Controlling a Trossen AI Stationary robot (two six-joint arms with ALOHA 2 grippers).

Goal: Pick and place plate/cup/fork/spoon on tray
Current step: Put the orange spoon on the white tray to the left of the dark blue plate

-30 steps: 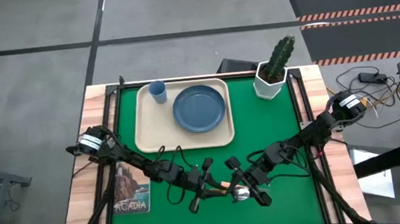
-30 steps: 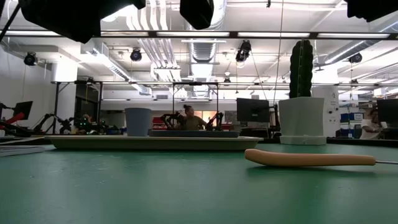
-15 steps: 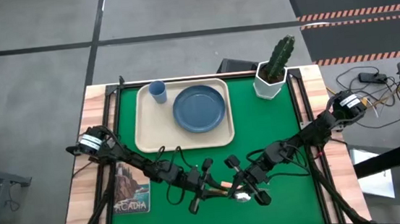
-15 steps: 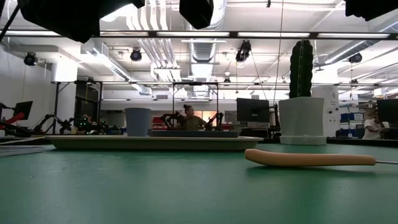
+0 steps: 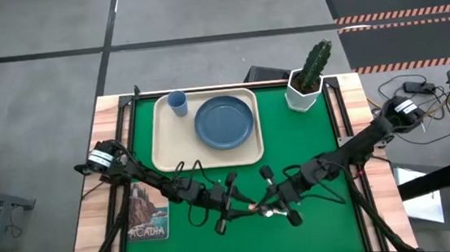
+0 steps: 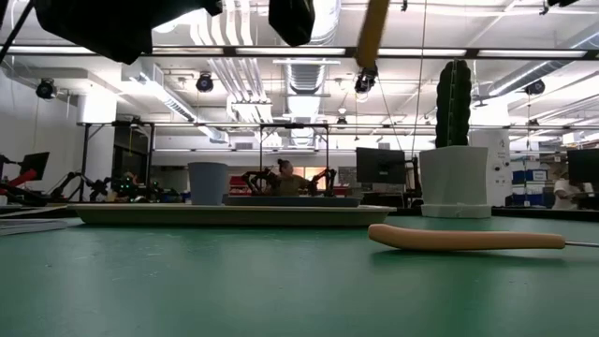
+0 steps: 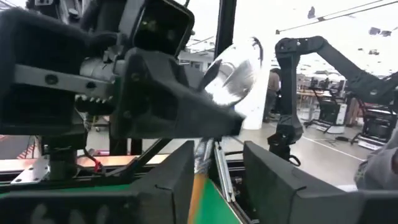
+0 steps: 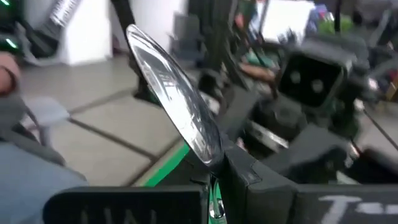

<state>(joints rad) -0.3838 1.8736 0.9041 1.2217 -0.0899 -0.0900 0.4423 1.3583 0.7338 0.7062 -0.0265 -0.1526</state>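
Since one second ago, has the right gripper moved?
Yes. In the high view the right gripper has shifted slightly toward the tray and the cactus pot, gripping the spoon.

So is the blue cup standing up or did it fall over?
Standing up. The cup sits upright in a corner of the tray, beside the plate.
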